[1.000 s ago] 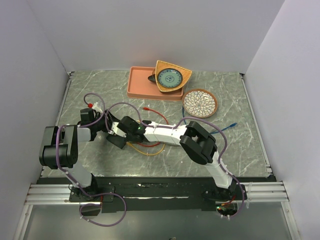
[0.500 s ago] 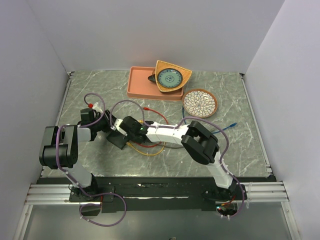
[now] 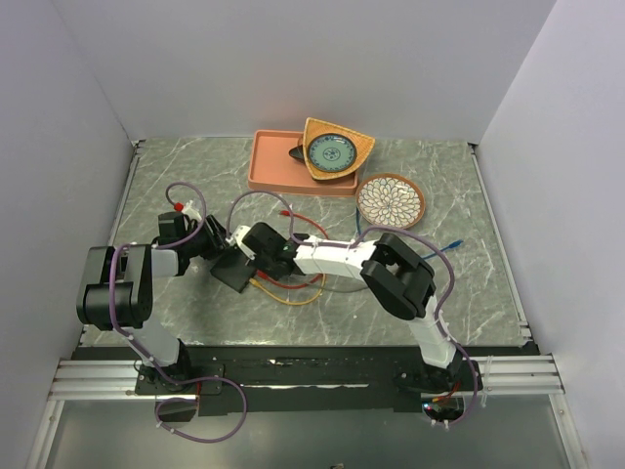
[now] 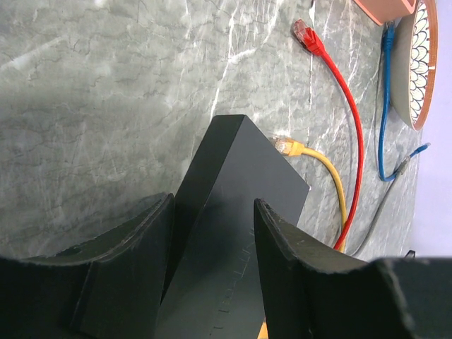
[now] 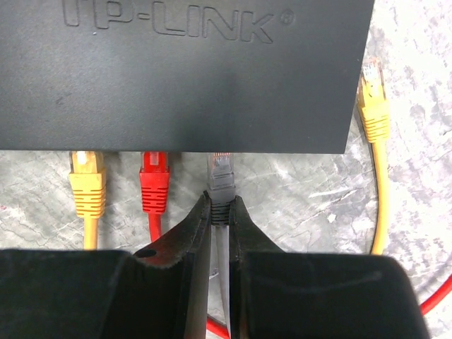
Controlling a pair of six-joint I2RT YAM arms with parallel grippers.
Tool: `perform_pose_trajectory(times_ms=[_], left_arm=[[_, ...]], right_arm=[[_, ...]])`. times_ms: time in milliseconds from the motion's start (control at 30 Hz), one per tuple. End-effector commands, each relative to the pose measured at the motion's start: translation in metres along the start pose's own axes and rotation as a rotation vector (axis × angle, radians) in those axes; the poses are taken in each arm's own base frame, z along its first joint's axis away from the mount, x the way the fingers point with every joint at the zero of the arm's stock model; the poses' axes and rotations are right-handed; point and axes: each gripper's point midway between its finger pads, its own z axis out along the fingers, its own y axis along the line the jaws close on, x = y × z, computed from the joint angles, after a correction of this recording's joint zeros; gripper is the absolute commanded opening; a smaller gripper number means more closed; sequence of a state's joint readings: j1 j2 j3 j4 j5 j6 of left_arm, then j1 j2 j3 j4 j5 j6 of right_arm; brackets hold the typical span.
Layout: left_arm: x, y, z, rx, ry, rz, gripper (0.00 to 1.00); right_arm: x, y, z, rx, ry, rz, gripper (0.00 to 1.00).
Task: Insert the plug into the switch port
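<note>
The switch [image 3: 230, 271] is a flat black box lying left of centre on the table. My left gripper [image 4: 212, 212] is shut on the switch [image 4: 240, 183], one finger on each side of it. In the right wrist view the switch [image 5: 183, 70] fills the top, with a yellow plug [image 5: 86, 180] and a red plug [image 5: 154, 176] seated along its near edge. My right gripper [image 5: 221, 206] is shut on a grey plug [image 5: 220, 173], whose tip reaches the switch's edge beside the red one. From above, the right gripper [image 3: 258, 254] sits against the switch, facing the left gripper [image 3: 217, 250].
A loose yellow plug [image 5: 373, 99] lies right of the switch. A loose red plug [image 4: 305, 32], blue cable [image 4: 385, 106] and cable loops [image 3: 293, 288] trail over the marble. At the back stand a salmon-pink tray [image 3: 273, 166], a bowl [image 3: 332, 151] and a patterned plate [image 3: 390, 200].
My right gripper has barely moved, holding the grey plug at the switch's edge. The left gripper has stayed on the switch.
</note>
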State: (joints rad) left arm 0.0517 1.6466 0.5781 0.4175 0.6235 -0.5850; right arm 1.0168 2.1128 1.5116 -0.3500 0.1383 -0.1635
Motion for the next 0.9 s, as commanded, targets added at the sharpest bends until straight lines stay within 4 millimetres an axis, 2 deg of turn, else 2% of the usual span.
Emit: perform_pose_trajectory(times_ms=[0,133,333,667,867], left_arm=[[0.017,-0.017,-0.002,0.078,0.073,-0.016,0.53],[0.017,-0.017,-0.002,0.079,0.072,-0.014,0.52],[0.017,-0.02,-0.002,0.096,0.073,-0.018,0.52],[0.025,-0.026,0.002,0.133,0.098,-0.033,0.52],[0.025,-0.031,0.002,0.139,0.099,-0.026,0.52]], right_arm=[[-0.034,-0.018,-0.021,0.022,-0.118,0.102,0.0],[-0.035,-0.025,-0.024,0.013,-0.13,0.155,0.0],[-0.036,-0.022,-0.02,-0.007,-0.113,0.149,0.0],[-0.049,-0.008,-0.017,-0.047,-0.115,0.048,0.0],[-0.053,-0.011,-0.009,-0.024,-0.093,-0.019,0.0]])
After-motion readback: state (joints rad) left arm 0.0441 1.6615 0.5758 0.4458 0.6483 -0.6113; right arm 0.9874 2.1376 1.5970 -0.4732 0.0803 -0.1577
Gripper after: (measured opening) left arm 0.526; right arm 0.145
